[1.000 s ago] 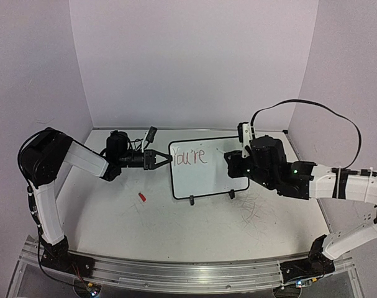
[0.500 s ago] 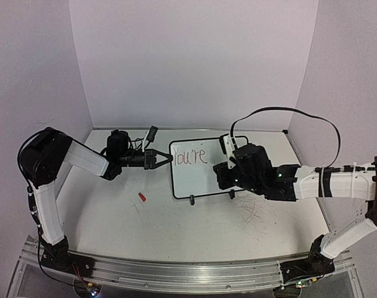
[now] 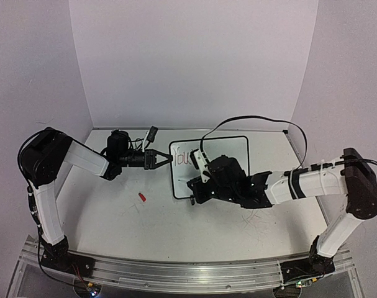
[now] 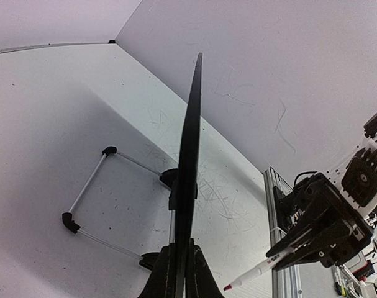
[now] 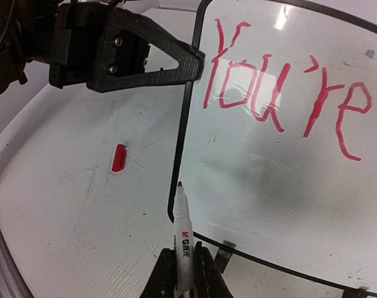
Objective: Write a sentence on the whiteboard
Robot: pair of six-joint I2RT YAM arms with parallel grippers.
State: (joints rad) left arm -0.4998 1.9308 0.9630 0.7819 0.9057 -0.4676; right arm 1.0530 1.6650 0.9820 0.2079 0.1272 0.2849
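The whiteboard [image 3: 228,152] stands upright near the back of the table, black-framed. My left gripper [image 3: 168,159] is shut on its left edge, and in the left wrist view the board [image 4: 191,155] is edge-on between those fingers [image 4: 181,270]. One red word of the sentence, "You're" [image 5: 281,99], runs along the board's top. My right gripper [image 5: 183,270] is shut on a white red-tipped marker [image 5: 182,217]. The marker's tip is at the board's lower left corner by the frame; I cannot tell if it touches. In the top view the right arm [image 3: 238,186] covers the board's lower part.
A red marker cap [image 3: 141,197] lies on the table left of the board, also in the right wrist view [image 5: 118,158]. The board's wire stand [image 4: 89,198] rests behind it. Grey scribble scuffs [image 3: 253,214] mark the tabletop. Walls close in on three sides.
My right arm has swept leftward and downward across the board, from its right side to its lower left corner, still holding the marker. The left arm and board have not moved.
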